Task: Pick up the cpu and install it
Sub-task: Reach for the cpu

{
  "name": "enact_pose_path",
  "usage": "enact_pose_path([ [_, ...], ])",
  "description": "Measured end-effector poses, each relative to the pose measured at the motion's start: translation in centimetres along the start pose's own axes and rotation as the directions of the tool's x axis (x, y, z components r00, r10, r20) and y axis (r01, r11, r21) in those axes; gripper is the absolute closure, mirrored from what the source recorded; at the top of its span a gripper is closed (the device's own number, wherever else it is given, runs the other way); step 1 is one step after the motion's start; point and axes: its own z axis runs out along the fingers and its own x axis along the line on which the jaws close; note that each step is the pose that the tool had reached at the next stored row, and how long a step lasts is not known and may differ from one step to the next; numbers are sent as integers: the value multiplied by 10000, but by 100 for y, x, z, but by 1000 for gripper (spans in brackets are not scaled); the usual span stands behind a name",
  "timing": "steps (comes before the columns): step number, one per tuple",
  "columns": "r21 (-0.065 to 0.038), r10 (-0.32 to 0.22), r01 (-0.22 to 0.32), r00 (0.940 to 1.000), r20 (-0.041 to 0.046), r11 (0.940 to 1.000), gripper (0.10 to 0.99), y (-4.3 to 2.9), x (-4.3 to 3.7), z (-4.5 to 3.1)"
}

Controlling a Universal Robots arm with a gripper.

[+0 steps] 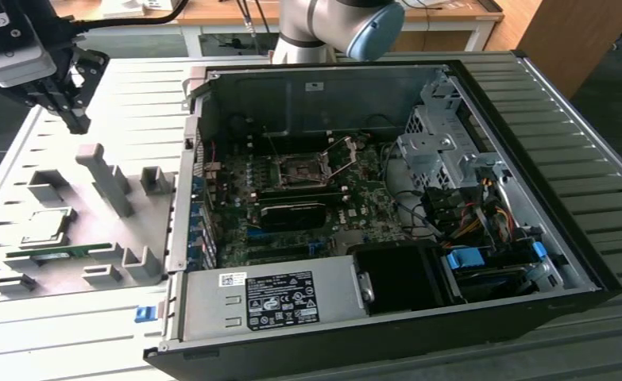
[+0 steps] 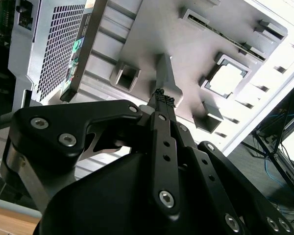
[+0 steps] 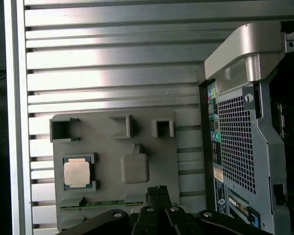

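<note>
Black gripper [image 2: 162, 98] linkages loom close in the second wrist view, and the two jaws are pressed together at their ribbed tips with nothing between them. The gripper hangs in the air above the grey tray [image 2: 196, 49], touching neither it nor the parts on it. Lying flat in a square pocket of that tray, the cpu [image 3: 77, 172] shows its silvery top upward, apart from the closed tips in the first wrist view. Just beside the chip's pocket a thin green memory stick [image 3: 100, 204] rests in a slot along the tray's edge, and a tall grey post [image 1: 104, 178] stands near the tray's middle. In the exterior view the tray sits on a slatted metal table [image 1: 130, 79] at the exterior view's left, next to an open computer case [image 1: 322, 91] whose board carries a dark-framed socket [image 1: 302, 169].
</note>
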Motion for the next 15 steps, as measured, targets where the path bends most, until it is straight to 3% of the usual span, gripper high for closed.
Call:
enact_pose_path([
  [15, 0, 0, 0, 10000, -5, 10000, 980, -8, 89, 18],
])
